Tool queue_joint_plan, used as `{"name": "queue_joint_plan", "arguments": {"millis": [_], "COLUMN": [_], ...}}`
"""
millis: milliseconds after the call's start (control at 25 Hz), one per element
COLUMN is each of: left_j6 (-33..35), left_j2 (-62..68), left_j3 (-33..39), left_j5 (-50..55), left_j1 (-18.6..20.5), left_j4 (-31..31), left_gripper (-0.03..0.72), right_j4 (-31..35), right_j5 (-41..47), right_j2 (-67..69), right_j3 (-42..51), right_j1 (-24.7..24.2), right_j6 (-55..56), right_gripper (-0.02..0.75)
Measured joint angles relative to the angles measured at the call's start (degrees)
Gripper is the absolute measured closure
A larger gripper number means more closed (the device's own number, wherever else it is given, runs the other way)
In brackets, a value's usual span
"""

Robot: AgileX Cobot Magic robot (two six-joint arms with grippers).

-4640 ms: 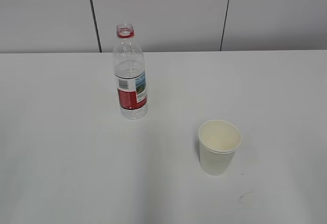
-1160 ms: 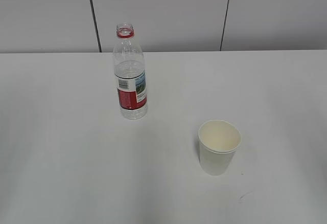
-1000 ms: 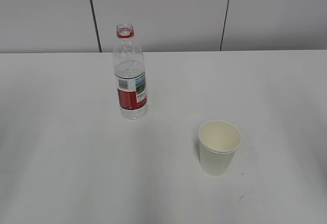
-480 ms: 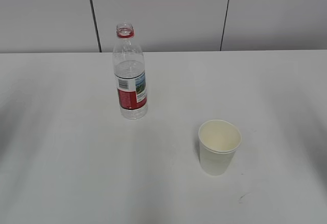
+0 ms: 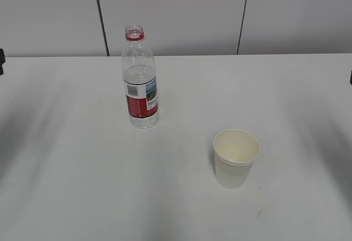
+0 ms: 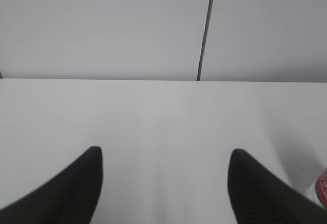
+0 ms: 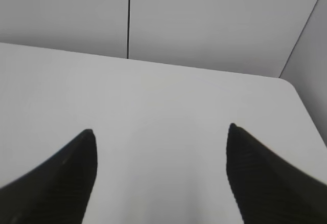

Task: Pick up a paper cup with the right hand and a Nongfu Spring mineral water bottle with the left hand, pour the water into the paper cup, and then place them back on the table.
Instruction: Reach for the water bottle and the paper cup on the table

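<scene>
The Nongfu Spring bottle stands upright and capless at the back left of the white table. A sliver of its red label shows at the right edge of the left wrist view. The off-white paper cup stands upright at the front right, empty as far as I can see. My left gripper is open over bare table, left of the bottle. My right gripper is open over bare table; the cup is out of its view. In the exterior view only dark slivers of the arms show at the left edge and the right edge.
A grey panelled wall with dark vertical seams runs behind the table's far edge. The table's rounded far right corner shows in the right wrist view. A small dark mark lies in front of the cup.
Dark slivers of both arms have appeared at the left and right edges of the exterior view, and soft shadows have spread on the table at both sides. Bottle and cup have not moved.
</scene>
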Motion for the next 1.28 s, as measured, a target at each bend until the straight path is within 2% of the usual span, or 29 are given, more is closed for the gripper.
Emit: {"name": "queue_joint_plan", "arguments": {"millis": [240,520,760,920,1080,1280], "left_j6": [0.0,0.0,0.0,0.0,0.0,0.0], "left_j2": [4.59,6.68,7.81,9.26,10.31,10.34], "left_j3": [0.0,0.0,0.0,0.07,2.01,2.81], "left_j5": [-1.82,-2.44,-3.17,-4.32,-9.48,-11.52], "left_j1": [0.0,0.0,-0.12,-1.66,-2.99,-3.1], "left_j4": [-0.05,0.32,1.07,1.07,1.07,1.07], "left_gripper": [0.225,0.225,0.225,0.225,0.225,0.225], "right_j4": [-9.23,-18.61,-20.36,-20.49,-22.68,-31.22], "right_j5": [-3.23,-19.53,-34.61,-45.61,-47.77,-48.79], "right_j2": [7.97,15.12,20.44,25.43,33.61,45.01], "right_j3": [0.08,6.05,15.26,20.41,22.9,22.9], "right_j1": [0.0,0.0,0.0,0.0,0.0,0.0], "right_j6": [9.12,16.33,16.67,15.31,12.81,11.84], "right_gripper": [0.156,0.156,0.156,0.156,0.156,0.156]}}
